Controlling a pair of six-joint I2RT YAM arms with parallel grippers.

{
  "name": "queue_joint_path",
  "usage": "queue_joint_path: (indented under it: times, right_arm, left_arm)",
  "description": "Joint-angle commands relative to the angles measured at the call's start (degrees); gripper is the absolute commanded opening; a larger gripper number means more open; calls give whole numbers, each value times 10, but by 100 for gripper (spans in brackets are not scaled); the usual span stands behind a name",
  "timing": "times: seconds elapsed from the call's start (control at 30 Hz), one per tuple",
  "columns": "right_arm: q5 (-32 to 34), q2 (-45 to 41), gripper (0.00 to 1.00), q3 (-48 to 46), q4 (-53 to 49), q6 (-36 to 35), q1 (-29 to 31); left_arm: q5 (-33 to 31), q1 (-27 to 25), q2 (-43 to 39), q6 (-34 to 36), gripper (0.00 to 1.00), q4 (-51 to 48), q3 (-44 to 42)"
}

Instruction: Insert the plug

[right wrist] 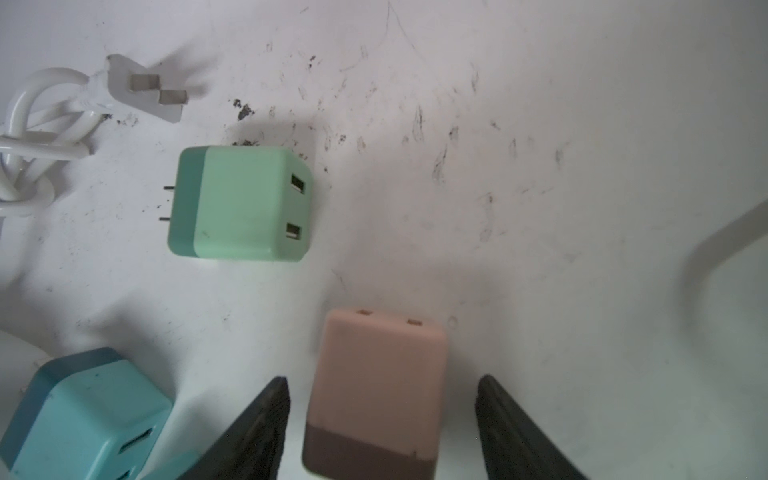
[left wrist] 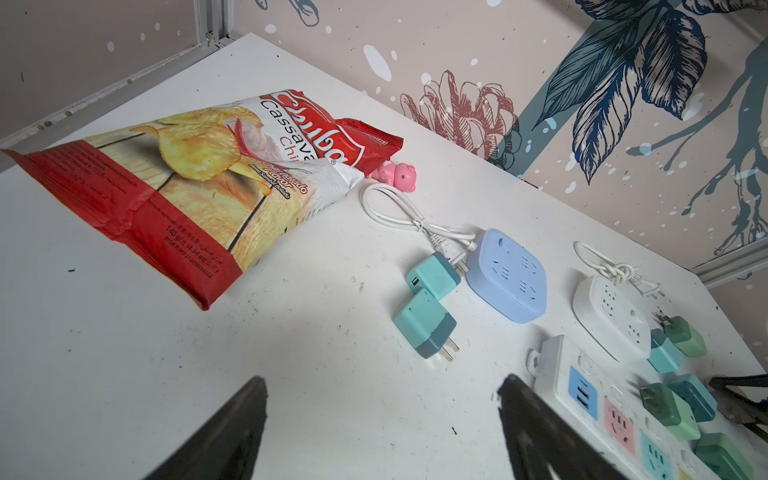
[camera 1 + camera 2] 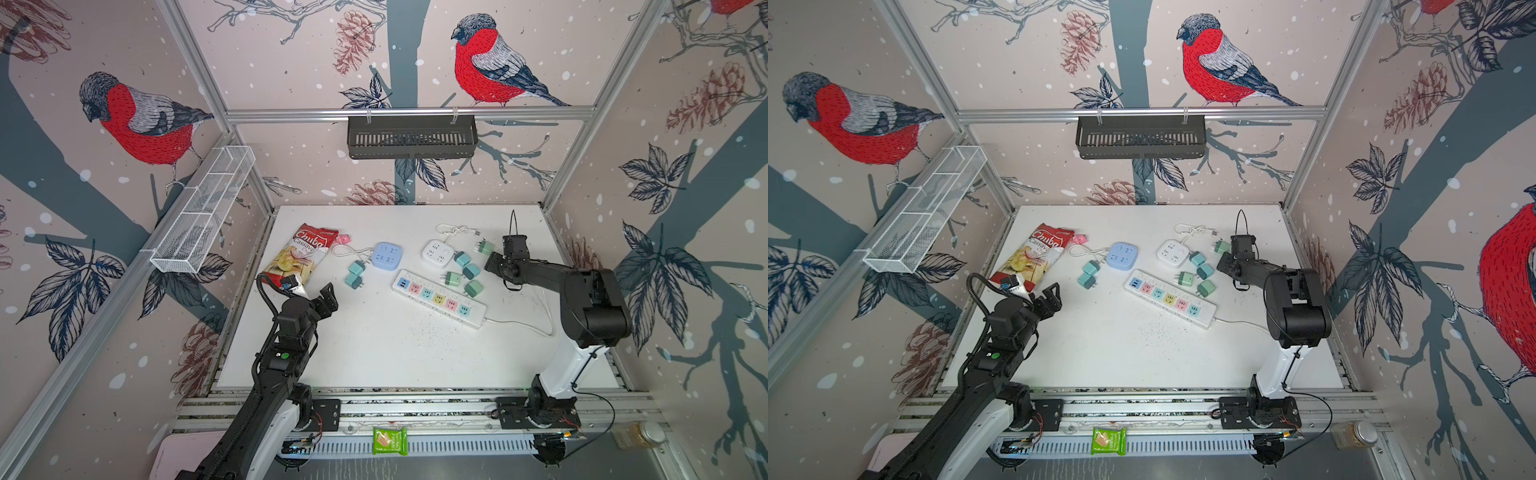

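- Two black wedge-shaped fingers (image 1: pixel 257 428) of the right pincer (image 1: pixel 380 380) flank a smooth pink plug (image 1: pixel 380 365) on the scuffed tabletop (image 1: pixel 540 208), gaps both sides: released.
- Plug's brown base is cut off; in both top views, right of centre, the right arm (image 3: pixel 515 253) hides it.
- Left pincer (image 2: pixel 383 381) hangs spread wide, released.

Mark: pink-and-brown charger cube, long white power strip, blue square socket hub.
Pink-and-brown charger cube (image 1: pixel 376 374): right wrist view, pink face.
Long white power strip (image 3: pixel 439 298): in a top view, yellow socket.
Blue square socket hub (image 3: pixel 386 257): in a top view, top face centre.
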Motion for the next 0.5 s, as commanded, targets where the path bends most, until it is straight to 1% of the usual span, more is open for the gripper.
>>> queue_joint_path:
  times: [0.0, 0.07, 0.13, 0.17, 0.2, 0.23, 0.27, 0.3, 0.37, 0.4, 0.47]
  right_arm:
    - [-10, -6, 77, -8, -8, -3, 2]
    - [-12, -2, 77, -3, -8, -3, 2]
    - [-11, 6, 77, 4, -12, -4, 2]
    - [-10, 8, 77, 6, -14, -3, 2]
    - [-7, 4, 78, 2, -11, -2, 2]
    - [-4, -3, 79, -5, -6, 0, 2]
    - [-1, -12, 80, -15, 3, 1, 2]
    - [4, -27, 81, -30, 15, 4, 3]
    - [17, -53, 84, -56, 37, 9, 6]
    - [24, -64, 87, -68, 46, 10, 8]
    - [27, -70, 88, -74, 52, 8, 12]
  left_arm:
    - [5, 0, 4, 1, 88, 27, 1]
    - [21, -1, 11, 4, 88, 40, 1]
    - [61, -11, 31, 12, 87, 66, 6]
    - [75, -26, 46, 12, 86, 72, 14]
    - [70, -50, 62, 12, 85, 71, 29]
    - [55, -76, 79, 16, 84, 66, 47]
    - [23, -119, 100, 27, 83, 55, 71]
    - [-25, -166, 120, 36, 84, 43, 97]
    - [-97, -241, 161, 52, 84, 38, 140]
    - [-104, -264, 187, 59, 85, 46, 161]
    - [-70, -281, 241, 65, 85, 62, 199]
